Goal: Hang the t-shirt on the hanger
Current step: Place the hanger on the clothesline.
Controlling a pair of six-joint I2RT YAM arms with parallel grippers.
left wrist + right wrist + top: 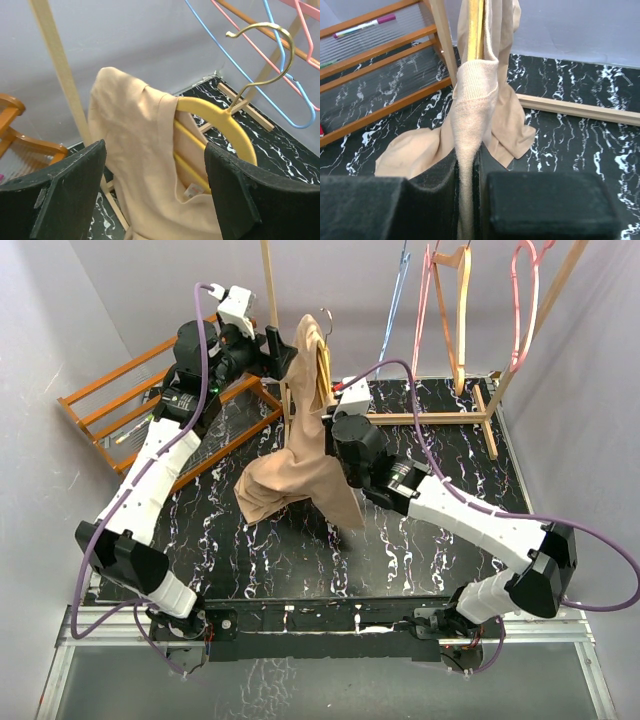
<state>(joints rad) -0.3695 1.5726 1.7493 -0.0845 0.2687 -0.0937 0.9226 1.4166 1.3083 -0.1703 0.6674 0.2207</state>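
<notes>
The tan t-shirt [300, 455] hangs partly over the mustard-yellow hanger [325, 375], and its lower part lies crumpled on the table. In the left wrist view one shoulder of the hanger [220, 120] is inside the t-shirt's [135, 150] neck, while the other shoulder and the hook [265, 45] are bare. My left gripper [277, 352] is open and empty, its fingers [75, 175] on either side of the shirt without touching it. My right gripper [335, 425] is shut on the ribbed collar [472, 110] below the hanger [475, 25].
A brown wooden rack [110, 400] stands at the back left. A light wooden stand [440, 418] at the back right carries pink [525, 300], blue [397, 300] and wooden [460, 310] hangers. A vertical wooden pole [268, 280] rises just behind the shirt.
</notes>
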